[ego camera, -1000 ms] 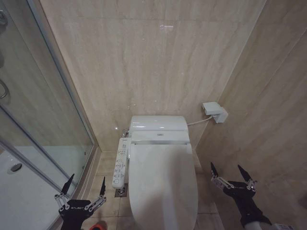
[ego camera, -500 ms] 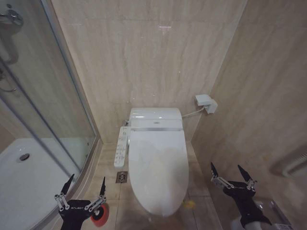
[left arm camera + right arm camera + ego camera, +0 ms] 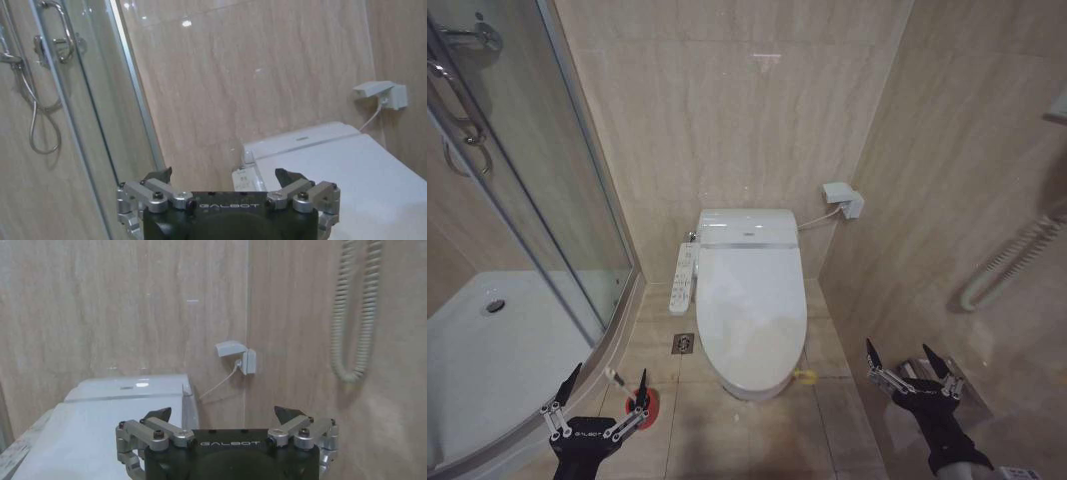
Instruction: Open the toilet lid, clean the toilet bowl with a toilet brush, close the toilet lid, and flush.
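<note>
Lid down, ahead between claws | left claw open | right claw open

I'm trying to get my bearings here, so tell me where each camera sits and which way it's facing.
Head view: high on the robot, looking forward and down at the closed toilet lid, with the left tool and right tool open, low at either side.
Left wrist view: on the left arm, facing the shower glass and wall; its own tool shows.
Right wrist view: on the right arm, facing the wall corner; its own tool shows.
Shared: all three see the wall socket.
</note>
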